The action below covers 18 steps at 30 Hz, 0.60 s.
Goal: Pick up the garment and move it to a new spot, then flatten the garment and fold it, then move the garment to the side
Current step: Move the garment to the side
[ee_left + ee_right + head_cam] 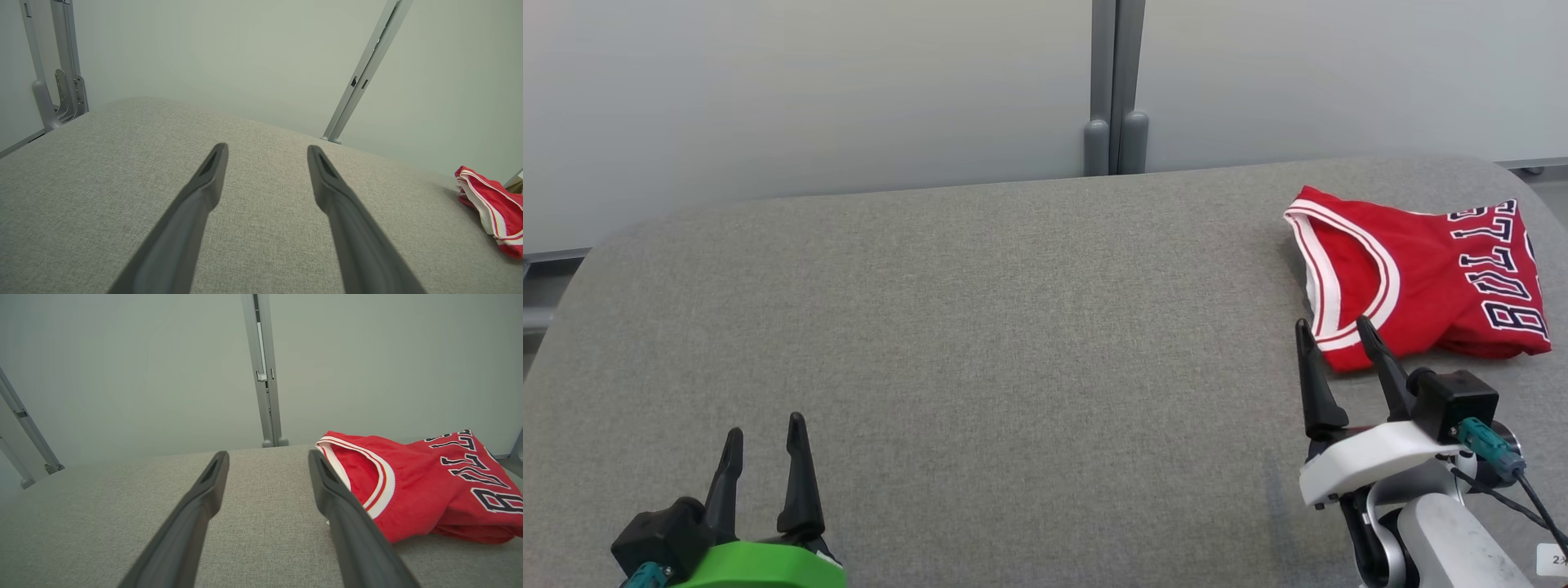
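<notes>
on the far right of the grey fabric-covered counter (1013,327) lies the garment, a red sleeveless basketball jersey (1429,278) with white and dark red trim and dark white-edged lettering. it is bunched and partly doubled over rather than spread flat. one trimmed opening faces left, and the lettering runs along its right part, close to the counter's right edge.

my right end effector (1333,322) is released, its two long dark fingers spread with nothing between them. it sits at the jersey's near left corner, and from the head view its fingertips overlap the white trim there. in the right wrist view the right-hand finger (347,506) crosses the trimmed edge of the jersey (421,486) while the other finger stands over bare grey fabric. i cannot tell whether either finger actually touches the cloth.

my left end effector (765,425) is also released, fingers apart and holding nothing. it is low at the near left of the counter, well apart from the jersey. in the left wrist view its fingers point over bare fabric and the jersey (496,208) shows as a red and white bundle at the right edge.

behind the counter stand pale grey wall panels joined by a grey metal post (1116,82).
</notes>
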{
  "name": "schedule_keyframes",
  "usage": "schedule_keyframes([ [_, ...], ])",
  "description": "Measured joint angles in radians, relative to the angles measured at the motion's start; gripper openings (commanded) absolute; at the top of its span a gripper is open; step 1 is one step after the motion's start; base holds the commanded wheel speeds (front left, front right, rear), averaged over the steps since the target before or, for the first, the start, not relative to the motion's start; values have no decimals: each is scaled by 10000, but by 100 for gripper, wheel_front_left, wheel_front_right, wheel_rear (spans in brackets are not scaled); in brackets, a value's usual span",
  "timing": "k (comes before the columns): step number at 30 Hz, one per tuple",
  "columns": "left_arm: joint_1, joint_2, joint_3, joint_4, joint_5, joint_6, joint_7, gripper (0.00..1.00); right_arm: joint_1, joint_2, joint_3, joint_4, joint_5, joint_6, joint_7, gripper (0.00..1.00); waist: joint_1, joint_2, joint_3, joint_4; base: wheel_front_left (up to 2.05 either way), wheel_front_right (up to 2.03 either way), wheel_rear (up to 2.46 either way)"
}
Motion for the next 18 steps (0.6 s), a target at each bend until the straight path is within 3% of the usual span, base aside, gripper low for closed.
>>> schedule_keyframes([
  [18, 33, -23, -73, -69, 376, 0, -2, 100, 541, 247, -238, -384, -454, -2, 0, 100, 0, 0, 27, 89, 0, 0, 0],
])
